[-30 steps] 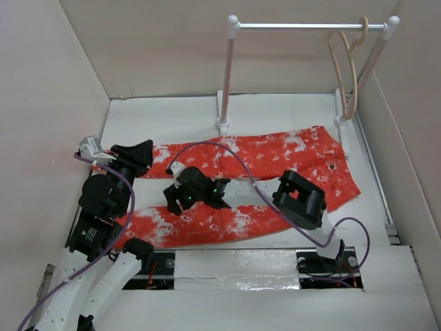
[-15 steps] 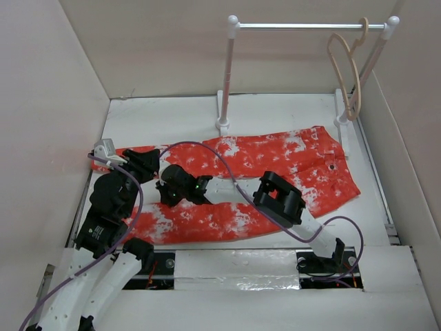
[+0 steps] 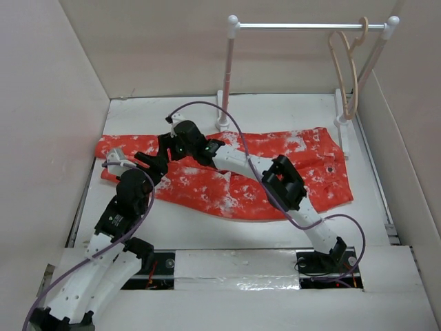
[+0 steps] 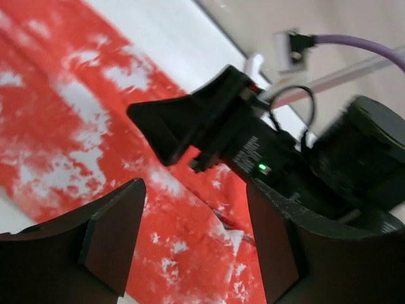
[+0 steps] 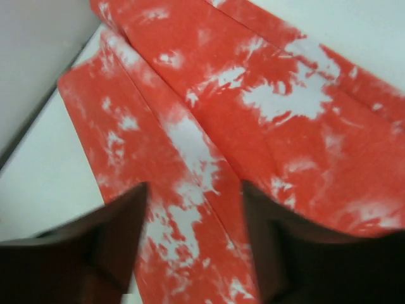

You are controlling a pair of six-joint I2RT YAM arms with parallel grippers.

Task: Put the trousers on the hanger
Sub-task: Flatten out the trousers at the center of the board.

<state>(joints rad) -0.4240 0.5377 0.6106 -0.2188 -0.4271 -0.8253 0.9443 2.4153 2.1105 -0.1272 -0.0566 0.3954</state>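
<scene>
White table | trousers: one pair | hanger: one | rack: one

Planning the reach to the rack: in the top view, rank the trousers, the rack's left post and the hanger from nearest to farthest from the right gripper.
1. trousers, directly below the right gripper.
2. rack's left post, behind it, slightly right.
3. hanger, far back right corner.

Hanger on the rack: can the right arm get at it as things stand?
Probably yes, but not from this pose. The right gripper hangs open and empty over the trousers at far left; the hanger hangs at the rack's right end, the rack's left post in between.
</scene>
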